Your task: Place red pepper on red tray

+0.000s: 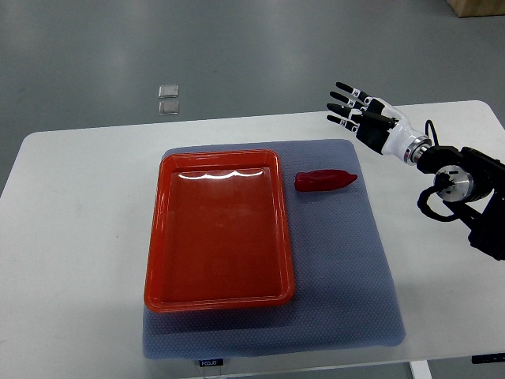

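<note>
Red and glossy, one tapered red pepper [324,181] lies on its side on the blue-grey textured mat [347,268] — just beside the right rim of the single shallow red plastic tray [158,260], not touching it. Bare mat surrounds the pepper. One black-and-white right hand [364,119] hovers beyond the pepper, fingers spread, holding nothing.

One robot hand [364,120] shows, and near it lies one red pepper [324,181], just beyond that one red tray [221,229], under both one blue mat [347,284], and farther off two small clear squares [168,99].
</note>
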